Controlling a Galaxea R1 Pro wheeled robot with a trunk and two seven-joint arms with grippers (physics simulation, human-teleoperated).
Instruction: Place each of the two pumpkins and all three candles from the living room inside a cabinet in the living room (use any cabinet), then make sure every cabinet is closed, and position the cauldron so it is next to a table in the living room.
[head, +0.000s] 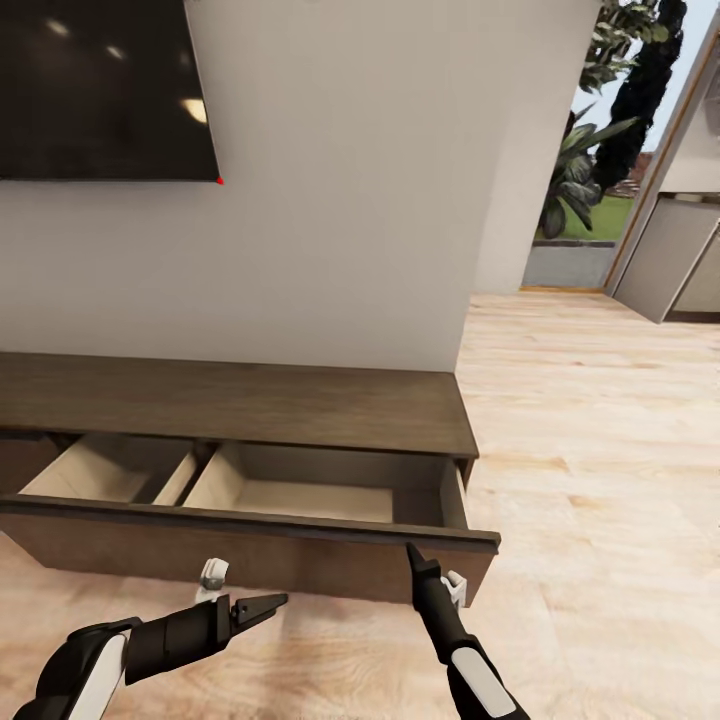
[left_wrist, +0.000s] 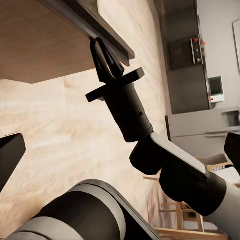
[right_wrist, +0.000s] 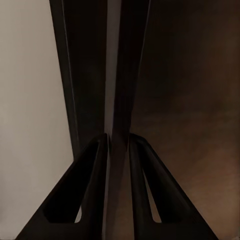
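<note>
One cabinet (head: 240, 400) drawer (head: 250, 540) apparently open.

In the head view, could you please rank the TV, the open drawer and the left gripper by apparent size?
1. The open drawer, widest across the picture.
2. The TV, cut by the frame's edge, so its full extent is unsure.
3. The left gripper, smallest despite being nearest the camera.
</note>
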